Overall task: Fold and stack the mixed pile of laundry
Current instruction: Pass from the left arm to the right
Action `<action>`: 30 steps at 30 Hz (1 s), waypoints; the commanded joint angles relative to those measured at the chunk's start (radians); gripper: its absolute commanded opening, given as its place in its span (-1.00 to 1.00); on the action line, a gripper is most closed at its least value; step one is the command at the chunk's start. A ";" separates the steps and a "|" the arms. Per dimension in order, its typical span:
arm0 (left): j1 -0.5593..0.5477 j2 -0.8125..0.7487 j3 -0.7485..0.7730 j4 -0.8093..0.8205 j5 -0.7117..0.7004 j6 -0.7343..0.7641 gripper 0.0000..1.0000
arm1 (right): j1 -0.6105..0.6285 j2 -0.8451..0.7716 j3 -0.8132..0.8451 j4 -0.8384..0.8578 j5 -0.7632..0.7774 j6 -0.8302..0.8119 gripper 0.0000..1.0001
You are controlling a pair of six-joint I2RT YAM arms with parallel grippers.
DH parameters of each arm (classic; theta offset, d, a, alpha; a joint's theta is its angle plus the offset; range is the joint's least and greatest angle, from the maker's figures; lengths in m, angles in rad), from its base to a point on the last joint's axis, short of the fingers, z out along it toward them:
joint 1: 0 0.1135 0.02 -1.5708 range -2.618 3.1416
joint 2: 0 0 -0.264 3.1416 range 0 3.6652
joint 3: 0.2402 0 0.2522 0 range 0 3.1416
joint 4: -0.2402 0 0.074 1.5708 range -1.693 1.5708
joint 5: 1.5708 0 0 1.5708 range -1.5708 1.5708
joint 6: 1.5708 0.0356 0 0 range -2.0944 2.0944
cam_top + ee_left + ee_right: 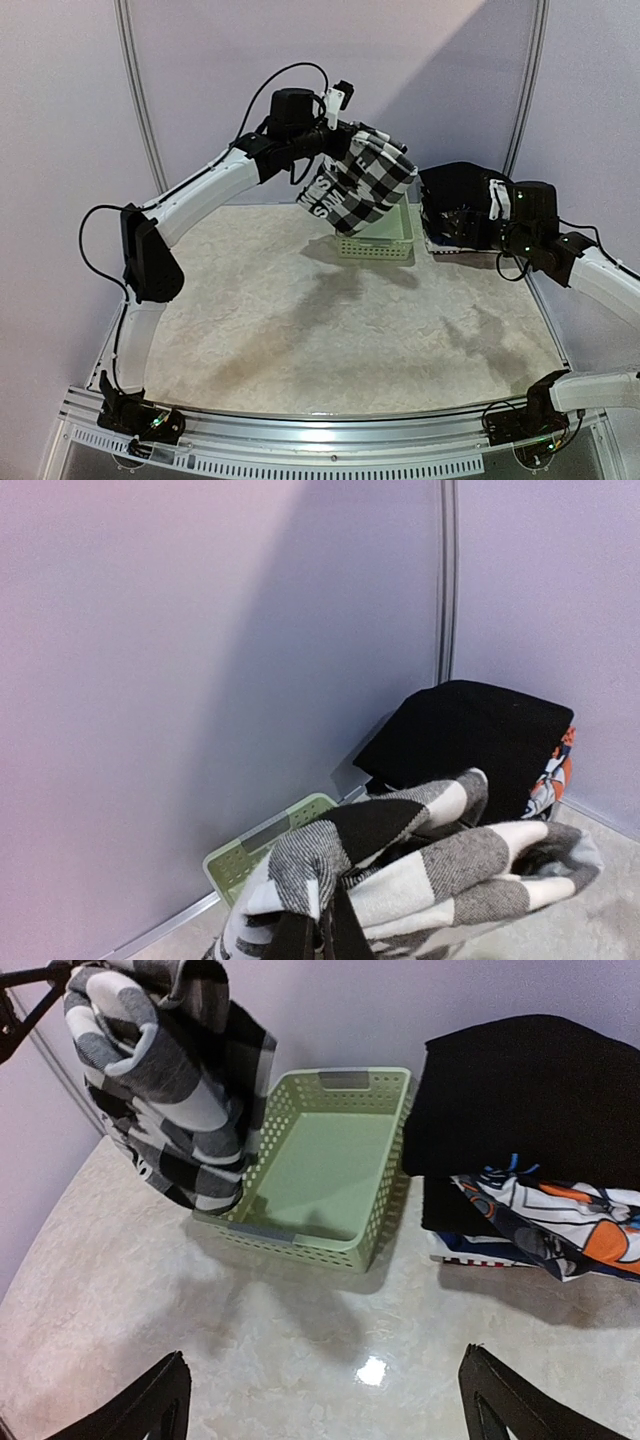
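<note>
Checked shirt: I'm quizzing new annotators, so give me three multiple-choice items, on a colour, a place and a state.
1. Colour of the basket? A pale green B blue C red
2. Where is the checked shirt? A in the basket B hanging from the left gripper above the table C flat on the table
3. The right gripper is: A shut on the basket B open, empty C shut on the shirt
Key: 1 A, its walls are pale green; 2 B, it dangles from the shut gripper; 3 B, its jaws stand wide apart.

Pale green slotted basket (390, 1170) on beige mottled table (300, 330), near lilac back wall (420, 60)
</note>
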 commanded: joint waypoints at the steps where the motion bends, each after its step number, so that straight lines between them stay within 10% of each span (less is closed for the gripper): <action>1: -0.024 -0.205 -0.166 0.055 0.013 0.007 -1.00 | 0.022 0.014 0.018 0.065 -0.142 -0.044 0.85; 11: -0.068 -0.604 -0.603 0.067 0.188 -0.019 -1.00 | 0.057 0.023 -0.019 0.213 -0.261 -0.073 0.69; 30: -0.073 -0.834 -0.872 0.144 0.449 -0.163 -1.00 | 0.295 0.133 0.031 0.364 -0.314 -0.258 0.71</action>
